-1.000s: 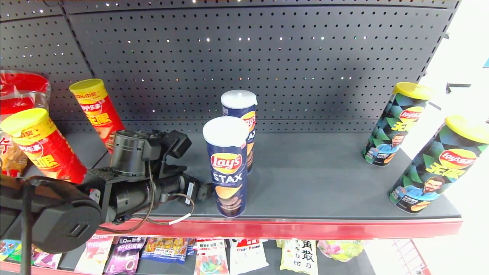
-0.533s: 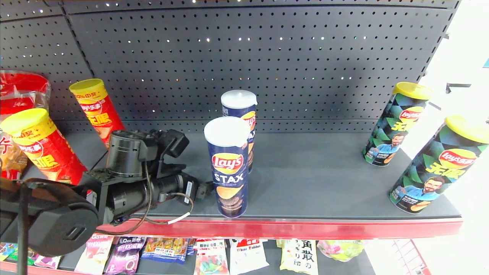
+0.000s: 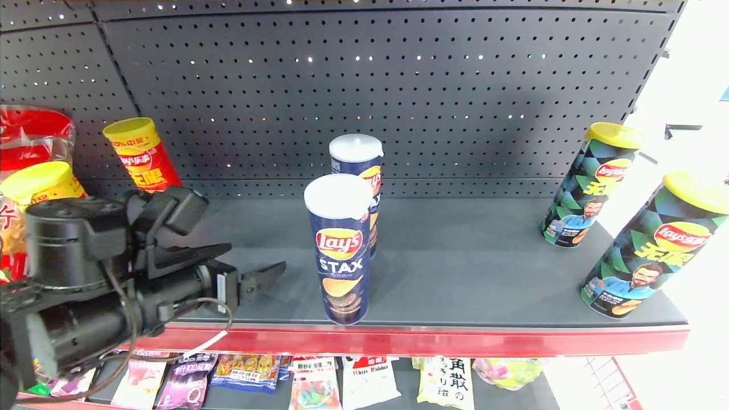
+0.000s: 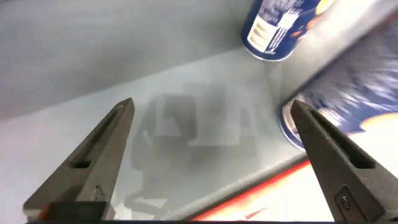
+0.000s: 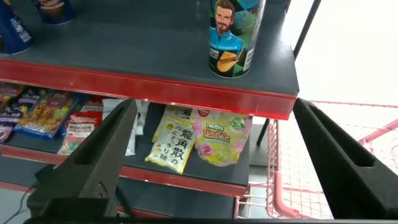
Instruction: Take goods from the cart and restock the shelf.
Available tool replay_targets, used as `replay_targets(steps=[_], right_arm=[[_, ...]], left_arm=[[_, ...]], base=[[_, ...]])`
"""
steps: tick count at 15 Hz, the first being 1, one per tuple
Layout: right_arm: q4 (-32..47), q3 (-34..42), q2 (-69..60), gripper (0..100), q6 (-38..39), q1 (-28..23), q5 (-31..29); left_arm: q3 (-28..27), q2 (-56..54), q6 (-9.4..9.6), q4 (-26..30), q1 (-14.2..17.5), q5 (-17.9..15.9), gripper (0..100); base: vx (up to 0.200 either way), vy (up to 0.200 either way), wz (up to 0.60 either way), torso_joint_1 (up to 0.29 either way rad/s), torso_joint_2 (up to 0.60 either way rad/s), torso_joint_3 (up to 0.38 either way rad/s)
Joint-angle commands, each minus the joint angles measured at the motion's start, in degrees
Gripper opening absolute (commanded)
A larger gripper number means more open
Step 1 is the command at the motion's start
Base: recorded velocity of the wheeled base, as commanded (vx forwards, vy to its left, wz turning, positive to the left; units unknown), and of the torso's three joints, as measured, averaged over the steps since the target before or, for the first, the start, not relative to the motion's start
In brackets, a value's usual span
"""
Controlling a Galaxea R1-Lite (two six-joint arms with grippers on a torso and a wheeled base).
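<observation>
**Robot's left pincer gapes empty beside blue crisp cans on store shelf**

Behind the left pincer's arm and to its left, a red bag and two red cans with yellow lids stand on the dark shelf. The nearer red can is partly hidden by the arm, and the farther red can stands near the pegboard back.

The left pincer hangs low over the shelf's red front lip. In the left wrist view the left pincer has its fingers spread wide and grips nothing, with bare shelf between them.

Just beyond its tips, to its right and apart from them, the front blue can stands upright near the lip under a white lid. The wrist view shows the same front blue can close outside one finger. The rear blue can stands directly behind it, farther ahead of the pincer, where the rear blue can shows its base.

Well to the right of that pincer, two green-and-black cans with yellow lids stand at the shelf's far end: the back green can and the front green can.

The right pincer is also wide open and empty, held off the shelf's front. The front green can stands ahead of it, above the gap between its fingers. Snack packets lie on the lower shelf beyond that gap, and the red wire cart stands past its outer finger.
</observation>
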Motion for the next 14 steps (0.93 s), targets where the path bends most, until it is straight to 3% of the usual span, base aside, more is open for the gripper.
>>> replay_targets(steps=[1, 2, 4, 8, 9, 11, 14], right_arm=[[0.0, -0.39, 3.13, 100, -0.06, -3.57, -0.08], [0.0, -0.74, 4.8, 100, -0.06, -6.47, 0.09], [-0.09, -1.36, 7.34, 100, -0.06, -12.36, 0.53], [-0.09, 0.58, 4.44, 100, -2.87, -13.06, 1.06], [0.0, 1.63, 3.3, 100, -3.75, -13.41, 3.26], [0.0, 3.57, 2.6, 100, -4.1, -15.35, 2.29], [-0.09, 6.47, 1.46, 100, -5.24, -21.24, 1.67]], left_arm=[[8.18, -16.2, -1.22, 1.97, 2.78, -0.06, 100], [10.38, -21.65, -1.39, 4.52, 3.22, -0.06, 100], [12.31, -33.43, -4.03, 14.28, 3.31, 0.12, 100], [10.82, -55.58, -4.47, 40.64, 4.19, 3.1, 100], [9.5, -63.66, -4.38, 51.19, 4.27, 6.36, 100], [7.74, -69.64, -4.3, 61.56, 4.19, 13.3, 100], [8.09, -72.45, -3.77, 65.43, 4.71, 20.68, 100]], base=[[0.0, 0.0, 0.0, 0.0, 0.0, 0.0], [0.0, 0.0, 0.0, 0.0, 0.0, 0.0], [0.0, 0.0, 0.0, 0.0, 0.0, 0.0], [0.0, 0.0, 0.0, 0.0, 0.0, 0.0], [0.0, 0.0, 0.0, 0.0, 0.0, 0.0], [0.0, 0.0, 0.0, 0.0, 0.0, 0.0], [0.0, 0.0, 0.0, 0.0, 0.0, 0.0]])
